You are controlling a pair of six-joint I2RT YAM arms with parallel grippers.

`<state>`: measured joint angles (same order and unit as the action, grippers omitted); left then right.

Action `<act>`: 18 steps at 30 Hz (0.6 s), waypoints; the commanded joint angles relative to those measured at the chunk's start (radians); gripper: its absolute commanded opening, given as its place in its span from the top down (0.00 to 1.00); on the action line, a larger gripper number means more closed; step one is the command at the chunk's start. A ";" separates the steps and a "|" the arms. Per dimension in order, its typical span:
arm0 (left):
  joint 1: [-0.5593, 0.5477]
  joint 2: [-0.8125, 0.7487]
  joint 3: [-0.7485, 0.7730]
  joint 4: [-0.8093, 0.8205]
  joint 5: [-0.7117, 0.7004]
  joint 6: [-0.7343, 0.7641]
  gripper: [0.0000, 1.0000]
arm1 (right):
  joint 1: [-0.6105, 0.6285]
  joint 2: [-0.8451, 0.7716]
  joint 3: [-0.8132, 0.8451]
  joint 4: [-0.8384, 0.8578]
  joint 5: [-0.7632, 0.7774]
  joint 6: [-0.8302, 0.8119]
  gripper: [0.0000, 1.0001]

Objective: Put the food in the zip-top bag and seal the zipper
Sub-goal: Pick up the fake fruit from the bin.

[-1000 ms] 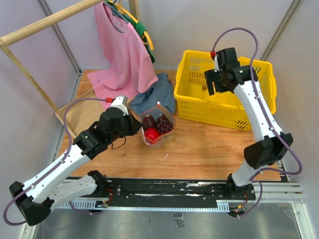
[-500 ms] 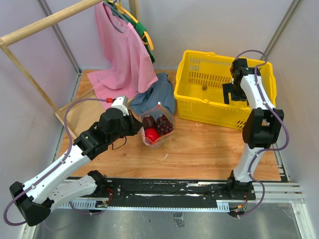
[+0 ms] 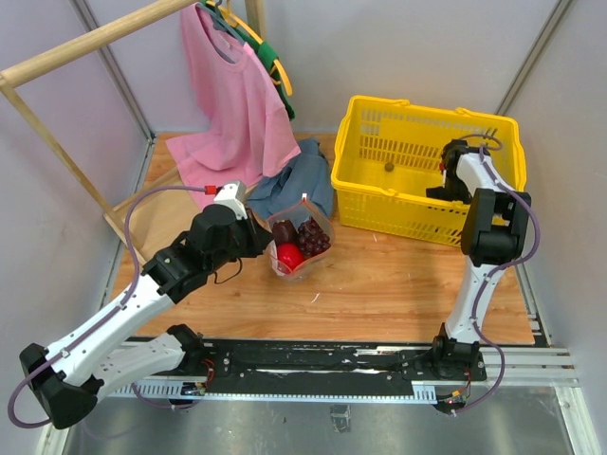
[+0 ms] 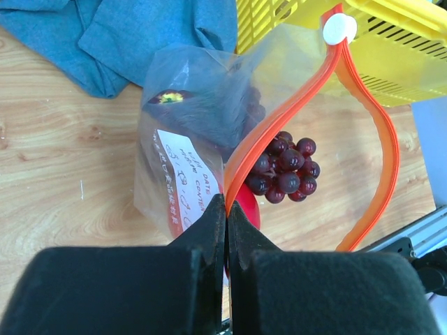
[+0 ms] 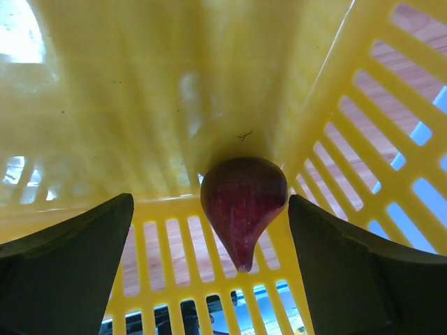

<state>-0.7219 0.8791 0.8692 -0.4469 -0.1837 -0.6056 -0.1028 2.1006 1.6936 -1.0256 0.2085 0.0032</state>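
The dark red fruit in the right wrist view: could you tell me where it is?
The dark red fruit lies in a corner of the yellow basket, at the right in the top view, between the right gripper's open fingers.

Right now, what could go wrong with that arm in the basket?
The dark red fruit sits in a corner of the basket; the open right gripper may catch the slats or squeeze it out. The left gripper pinches only one side of the zipper, so the bag might sag shut.
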 commanded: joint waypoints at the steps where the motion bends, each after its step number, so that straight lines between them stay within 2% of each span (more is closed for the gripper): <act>1: 0.004 0.017 0.008 0.035 0.010 0.019 1.00 | -0.021 0.017 -0.030 -0.021 -0.028 0.017 0.07; 8: 0.005 0.027 0.013 0.034 -0.004 0.018 1.00 | -0.025 0.007 -0.092 -0.023 -0.169 0.017 0.18; 12: 0.005 0.048 0.027 0.021 -0.003 0.015 1.00 | -0.024 0.010 -0.120 0.013 -0.173 0.021 0.23; 18: 0.004 0.056 0.027 0.025 0.000 0.006 1.00 | -0.024 0.010 -0.117 0.059 -0.173 0.024 0.23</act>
<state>-0.7219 0.9287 0.8692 -0.4419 -0.1814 -0.6060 -0.1162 2.1040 1.6047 -0.9962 0.0502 0.0139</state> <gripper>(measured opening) 0.011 0.767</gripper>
